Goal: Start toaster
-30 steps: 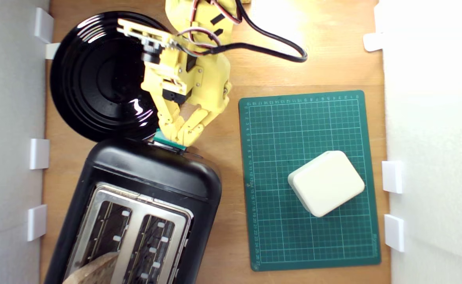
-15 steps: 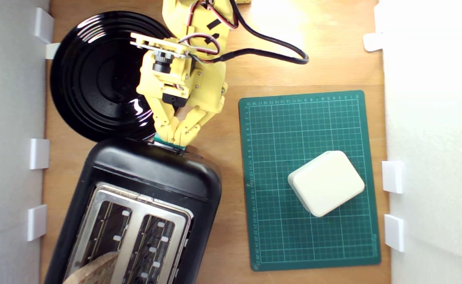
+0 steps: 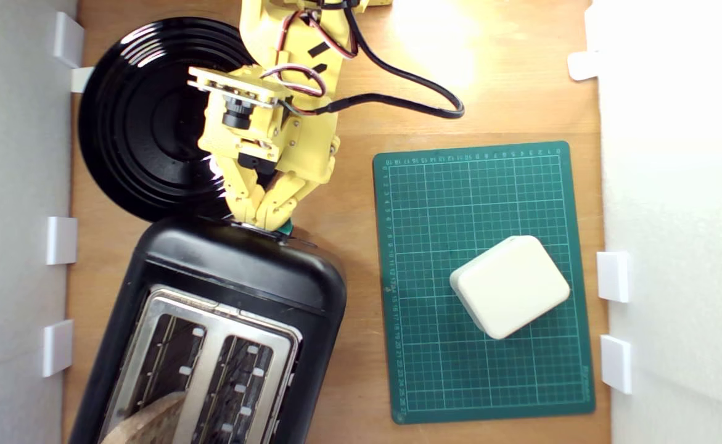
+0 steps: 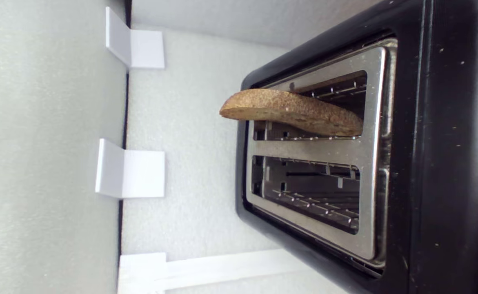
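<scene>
The toaster [image 3: 213, 327] is seen at the lower left of the exterior view, on a wooden table [image 3: 348, 123], just below a black plate [image 3: 145, 117]. The yellow gripper [image 3: 265, 217] is pressed down at the toaster's near end, over the teal lever [image 3: 285, 230], of which only a sliver is shown. Its fingers [image 3: 240, 197] are drawn nearly together; whether the lever is grasped cannot be told. A bread slice [image 4: 292, 112] is held in one slot. A white box [image 3: 508, 287] is set on a green mat [image 3: 428, 370].
</scene>
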Controlling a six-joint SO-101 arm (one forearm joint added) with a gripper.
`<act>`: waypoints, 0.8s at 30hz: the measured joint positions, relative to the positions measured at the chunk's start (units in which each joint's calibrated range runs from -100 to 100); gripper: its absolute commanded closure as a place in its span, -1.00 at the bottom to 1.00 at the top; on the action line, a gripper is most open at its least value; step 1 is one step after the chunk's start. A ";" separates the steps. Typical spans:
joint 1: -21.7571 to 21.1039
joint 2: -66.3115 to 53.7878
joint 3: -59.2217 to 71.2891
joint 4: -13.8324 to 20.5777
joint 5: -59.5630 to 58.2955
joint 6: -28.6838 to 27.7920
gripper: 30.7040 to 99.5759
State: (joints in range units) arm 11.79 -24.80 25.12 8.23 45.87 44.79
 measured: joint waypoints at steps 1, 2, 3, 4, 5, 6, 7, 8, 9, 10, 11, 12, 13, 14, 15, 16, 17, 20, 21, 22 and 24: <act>0.00 0.58 0.00 0.00 0.00 0.00 0.98; 0.00 1.00 0.00 0.00 0.00 0.00 0.98; 0.00 1.42 0.00 0.00 0.00 0.00 0.98; 0.00 1.75 0.00 0.00 0.00 0.00 0.98; 0.00 2.08 0.00 0.00 0.00 0.00 0.98; 0.00 2.50 -0.09 0.00 0.00 0.00 0.98; 0.00 2.75 -0.09 0.00 0.00 0.00 0.98; 0.00 3.08 -0.09 0.00 0.00 0.00 0.98; 0.00 3.33 -0.09 0.00 0.00 0.00 0.98; 0.00 3.58 -0.09 0.00 0.00 0.00 0.98; 0.00 3.83 -0.09 0.00 0.00 0.00 0.98; 0.00 4.25 -0.09 0.00 0.00 0.00 0.98; 0.00 4.67 -0.09 0.00 0.00 0.00 0.98; 0.00 5.25 -0.09 0.00 0.00 0.00 0.98; 0.00 5.84 -0.09 0.00 0.00 0.00 0.98; 0.00 6.34 -0.09 0.00 0.00 0.00 0.98; 0.00 6.59 -0.09 0.00 -0.09 0.00 0.98; 0.00 7.25 0.00 0.00 -0.09 0.00 0.98; 0.00 7.34 0.37 0.00 -0.17 0.00 0.98; 0.00 7.34 0.93 0.00 -0.68 0.00 0.98; -0.09 6.67 2.97 0.19 -2.55 0.00 0.98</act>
State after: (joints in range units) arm 11.70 -18.13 28.08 8.43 43.32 44.79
